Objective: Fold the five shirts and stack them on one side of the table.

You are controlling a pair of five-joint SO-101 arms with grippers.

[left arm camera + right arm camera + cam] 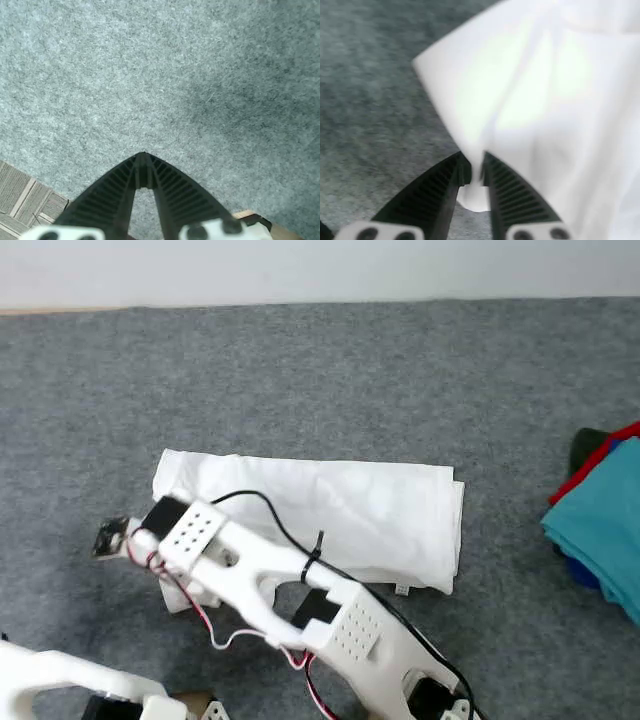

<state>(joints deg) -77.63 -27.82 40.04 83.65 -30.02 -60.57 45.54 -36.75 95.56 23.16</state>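
I am seeing a plain white shirt point(330, 510) with no pattern, against a table point(300, 370) covered in mottled grey felt. A pile of cloth point(605, 525) is showing mostly teal, with red, dark green and blue peeking out (thin slivers of each). The right arm point(340, 625) is showing white with dotted hole grids, trailing red, white and black wires point(205, 620). The right gripper point(472, 167) is showing black and ribbed.
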